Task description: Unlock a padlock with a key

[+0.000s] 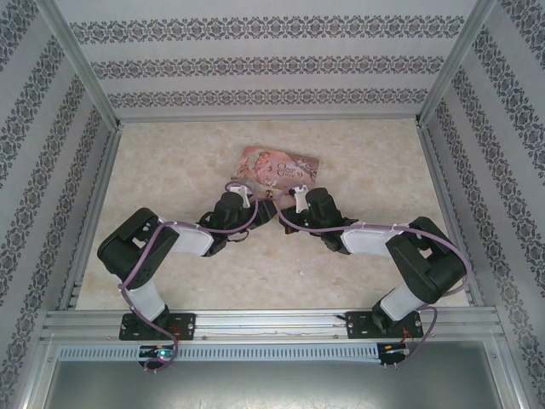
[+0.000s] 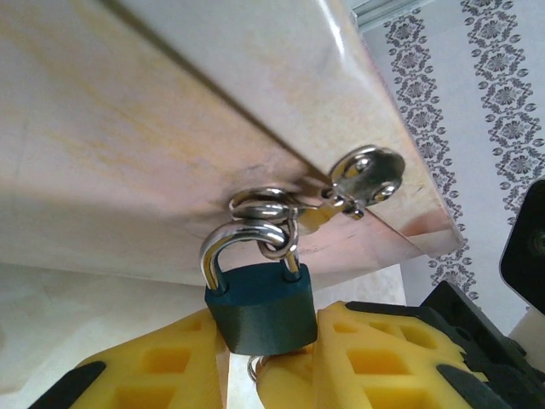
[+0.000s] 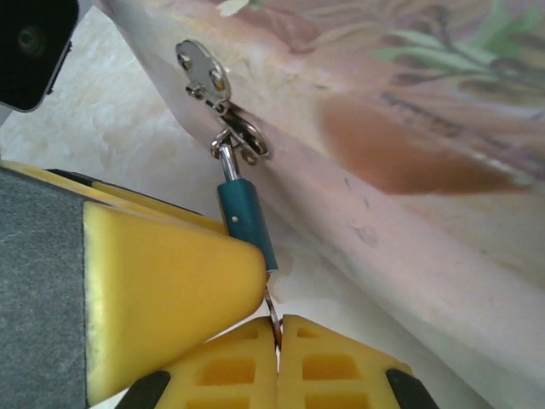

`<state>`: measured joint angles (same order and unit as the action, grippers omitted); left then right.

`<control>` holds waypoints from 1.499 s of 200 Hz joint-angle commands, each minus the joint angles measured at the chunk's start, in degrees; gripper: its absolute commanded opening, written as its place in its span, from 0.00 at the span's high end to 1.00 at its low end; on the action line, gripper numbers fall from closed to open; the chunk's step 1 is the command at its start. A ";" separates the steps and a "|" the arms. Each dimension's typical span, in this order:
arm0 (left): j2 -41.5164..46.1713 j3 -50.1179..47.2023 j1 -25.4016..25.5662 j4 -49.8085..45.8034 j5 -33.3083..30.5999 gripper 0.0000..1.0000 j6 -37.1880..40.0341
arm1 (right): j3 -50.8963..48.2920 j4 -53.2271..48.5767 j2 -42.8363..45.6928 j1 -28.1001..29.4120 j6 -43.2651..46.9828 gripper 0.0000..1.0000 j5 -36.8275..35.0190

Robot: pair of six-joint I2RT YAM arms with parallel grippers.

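Note:
The padlock (image 2: 260,311) has a blue body and a silver shackle (image 2: 247,234) hooked through the clasp rings on the pink tin's front wall. My left gripper (image 2: 268,319) is shut on the padlock body, one yellow finger on each side. In the right wrist view the padlock (image 3: 247,221) shows edge-on, hanging from the clasp (image 3: 204,72). A thin metal sliver, the key (image 3: 272,311), runs from the padlock's underside into my right gripper (image 3: 278,328), which is shut on it. From above, both grippers (image 1: 255,206) (image 1: 288,203) meet just in front of the tin.
The pink illustrated tin (image 1: 277,166) lies flat at the middle of the marble-patterned table (image 1: 170,162). Patterned walls and metal rails (image 1: 94,213) close in the table on three sides. The left gripper's yellow finger (image 3: 153,290) crowds the right wrist view.

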<state>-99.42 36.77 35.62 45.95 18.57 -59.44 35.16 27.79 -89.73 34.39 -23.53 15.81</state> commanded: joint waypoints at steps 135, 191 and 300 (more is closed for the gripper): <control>-4.62 -0.48 3.23 4.40 10.58 0.72 -2.20 | -0.07 17.65 -3.00 2.45 -5.53 1.00 -1.20; -8.56 -1.68 2.79 10.54 9.89 0.71 -5.04 | -3.11 19.75 -5.45 3.52 -8.87 1.00 -3.68; 5.34 -10.70 0.27 7.43 3.19 0.40 -2.22 | -5.97 20.73 -5.15 3.57 -13.41 1.00 -1.80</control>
<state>-98.59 28.93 35.53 53.12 20.18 -63.96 29.08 42.30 -95.33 37.65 -34.87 13.56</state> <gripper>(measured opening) 0.574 0.049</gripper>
